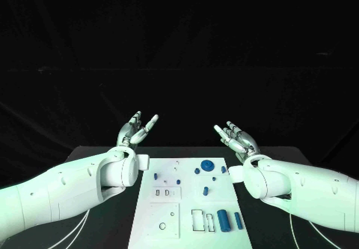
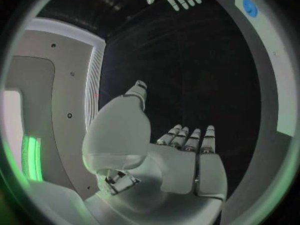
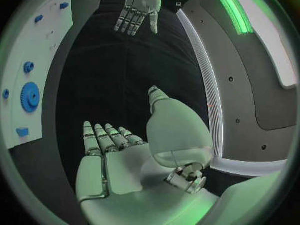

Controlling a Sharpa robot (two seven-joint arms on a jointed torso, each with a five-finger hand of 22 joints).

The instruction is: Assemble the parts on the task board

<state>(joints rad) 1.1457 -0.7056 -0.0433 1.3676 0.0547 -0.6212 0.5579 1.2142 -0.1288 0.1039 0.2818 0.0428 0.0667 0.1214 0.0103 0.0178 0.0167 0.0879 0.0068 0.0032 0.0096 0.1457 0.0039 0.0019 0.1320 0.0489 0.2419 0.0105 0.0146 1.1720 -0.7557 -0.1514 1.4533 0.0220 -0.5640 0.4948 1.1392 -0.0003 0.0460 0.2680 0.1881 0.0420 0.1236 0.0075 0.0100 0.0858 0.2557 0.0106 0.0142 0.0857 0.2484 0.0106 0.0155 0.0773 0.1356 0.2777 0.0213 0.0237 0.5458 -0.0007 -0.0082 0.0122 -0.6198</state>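
Note:
The white task board (image 1: 170, 218) lies in the middle of the black table. Small blue parts sit on it: a gear (image 1: 206, 166) near its far edge, a short peg (image 1: 205, 191) mid-board, and two long cylinders (image 1: 238, 221) at its near right. My left hand (image 1: 137, 129) is raised above the table beyond the board's far left corner, fingers spread and empty. My right hand (image 1: 236, 137) is raised beyond the far right corner, likewise spread and empty. The right wrist view shows the board's edge (image 3: 37, 60) with the blue gear (image 3: 29, 96) and my left hand (image 3: 139, 7) opposite.
Several small blue pegs (image 1: 167, 181) stand near the board's upper left. Rectangular slots (image 1: 198, 220) and round holes (image 1: 163, 226) mark the near part of the board. Black table surface (image 1: 112, 228) lies on both sides of the board, under my forearms.

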